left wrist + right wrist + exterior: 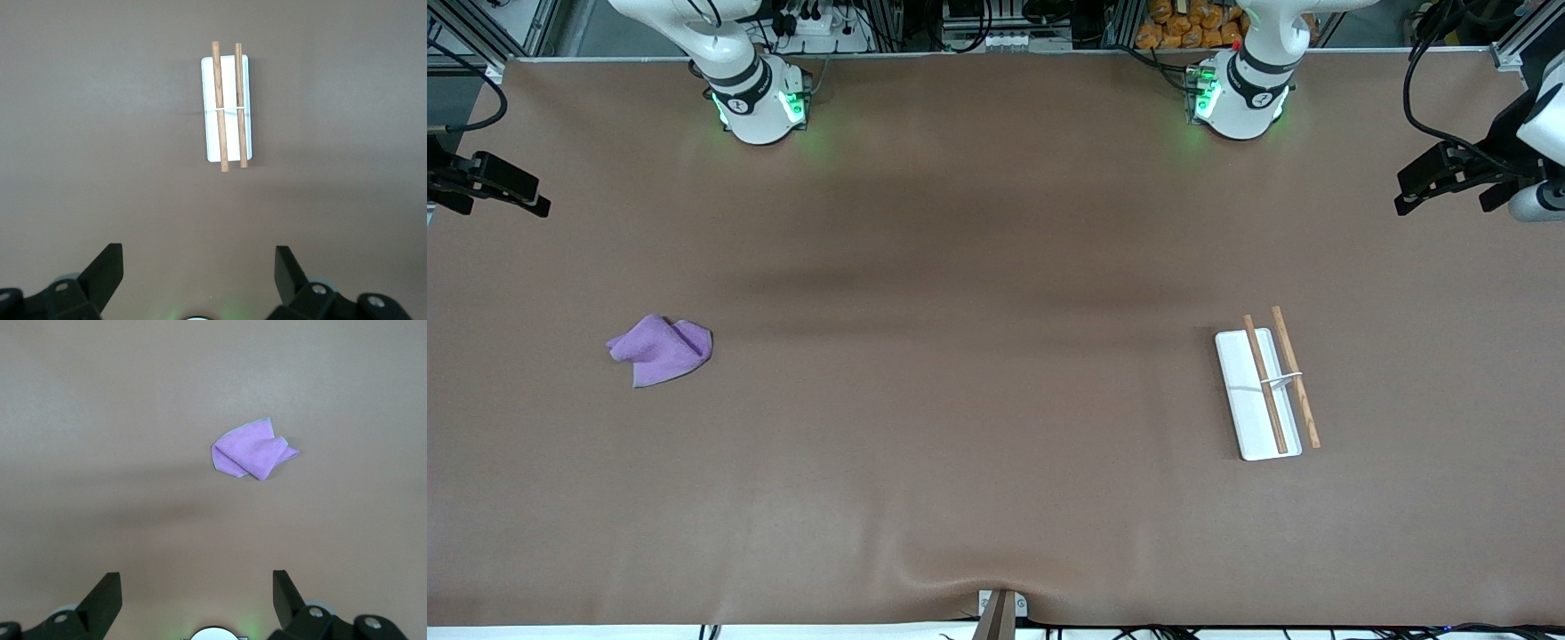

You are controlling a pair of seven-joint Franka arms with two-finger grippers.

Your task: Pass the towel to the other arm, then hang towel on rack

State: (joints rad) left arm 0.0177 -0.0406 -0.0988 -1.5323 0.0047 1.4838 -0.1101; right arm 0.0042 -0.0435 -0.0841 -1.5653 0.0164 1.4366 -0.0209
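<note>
Front camera high, faces bases; wrist cameras look down, sharing towel [252, 450], rack [225, 107].

1. Light is even and fairly bright across the brown table [996, 498], falling from overhead; no hard glare shows on its matte surface.
2. Broad, soft-edged dark bands lie across the middle of the table in the front view; they are diffuse shadows with no sharp outline.
3. Green lamps at the arm bases [760, 107] cast a small green tint on the table beside them.
4. The rack [1258, 396] has a white base that is bright but keeps its edges; in the left wrist view its shadow [267, 113] is faint and short.
5. The towel [252, 450] looks crisp in the right wrist view, with soft shading in its folds; a dim shadow band crosses the table there.
6. In both wrist views the black fingers [107, 270] are dark and slightly soft at close range; corners darken a little.
</note>
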